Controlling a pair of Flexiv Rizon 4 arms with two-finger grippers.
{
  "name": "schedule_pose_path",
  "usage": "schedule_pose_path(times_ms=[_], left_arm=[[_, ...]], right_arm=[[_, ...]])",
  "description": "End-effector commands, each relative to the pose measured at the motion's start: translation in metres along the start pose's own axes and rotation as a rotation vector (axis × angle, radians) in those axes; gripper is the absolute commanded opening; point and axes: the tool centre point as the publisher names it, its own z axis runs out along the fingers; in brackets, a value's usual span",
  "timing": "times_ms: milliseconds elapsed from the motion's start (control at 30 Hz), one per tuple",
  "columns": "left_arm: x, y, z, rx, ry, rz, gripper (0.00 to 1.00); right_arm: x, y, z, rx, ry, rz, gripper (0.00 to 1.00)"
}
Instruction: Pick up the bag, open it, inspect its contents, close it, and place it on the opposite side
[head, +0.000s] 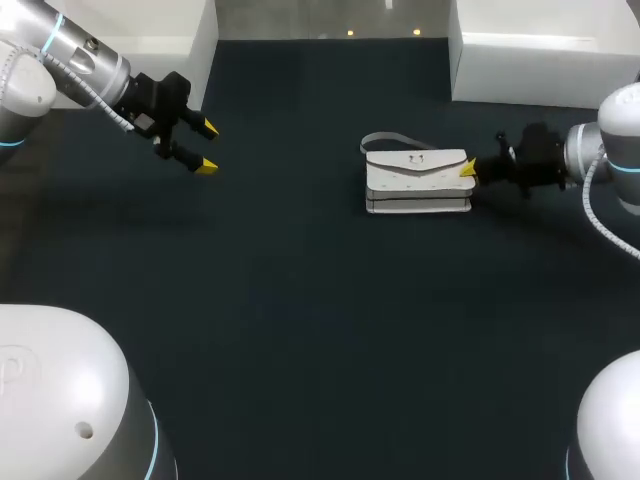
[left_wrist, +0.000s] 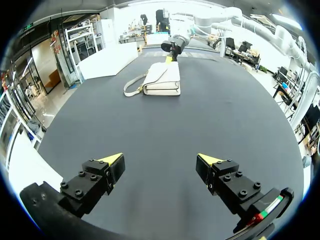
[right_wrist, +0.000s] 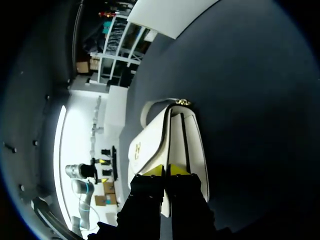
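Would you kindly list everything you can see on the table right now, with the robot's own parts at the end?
bag: one, white, lying flat right of the table's middle, flap down
strap: one, pale grey, looped at the bag's far left corner
table: one, dark, under everything
left box: one, white, far left corner
right box: one, white, far right corner
left gripper: one, black with yellow tips, open, over the table's left side, well apart from the bag
right gripper: one, black with yellow tips, apparently shut on the bag's right end
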Motion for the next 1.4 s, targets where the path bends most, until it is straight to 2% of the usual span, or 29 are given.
schedule_pose_path(times_ms=[33, 267, 367, 500, 667, 833, 1233, 1333, 1367, 1400], left_arm=[[-0.0003, 0.0007, 0.0008, 0.003, -0.001, 0.001, 1.00], [-0.0003, 0.0007, 0.0008, 0.003, -0.001, 0.001, 1.00], [-0.0003, 0.0007, 0.0008, 0.003, -0.001, 0.001, 1.00], [-0.0003, 0.0007, 0.0008, 0.003, -0.001, 0.001, 1.00], [-0.0003, 0.0007, 0.0008, 0.003, -0.001, 0.001, 1.00], [-0.0003, 0.0007, 0.0008, 0.003, -0.001, 0.001, 1.00], [-0.0003, 0.0007, 0.0008, 0.003, -0.001, 0.001, 1.00], [-0.0003, 0.0007, 0.0008, 0.003, -0.001, 0.001, 1.00], [-0.0003, 0.0007, 0.0008, 0.003, -0.001, 0.001, 1.00], [-0.0003, 0.0007, 0.0008, 0.003, -0.001, 0.001, 1.00]], right_arm=[[0.0005, -0.0019, 0.0051, 0.021, -0.010, 0.006, 0.00], [0.0011, -0.0031, 0.0054, 0.081, 0.000, 0.012, 0.07], [0.0008, -0.0020, 0.0051, 0.122, 0.003, 0.010, 0.24], [0.0001, 0.0015, 0.0061, 0.210, 0.013, 0.006, 0.38], [-0.0021, 0.0045, 0.0090, 0.343, 0.020, -0.008, 0.35], [-0.0018, 0.0057, 0.0078, 0.401, 0.013, -0.018, 0.22], [-0.0035, 0.0007, 0.0085, 0.489, 0.008, -0.020, 0.19], [-0.0035, -0.0007, 0.0081, 0.495, 0.005, -0.018, 0.11], [-0.0033, -0.0013, 0.0081, 0.496, 0.005, -0.017, 0.00], [-0.0032, -0.0019, 0.0083, 0.497, 0.005, -0.016, 0.00]])
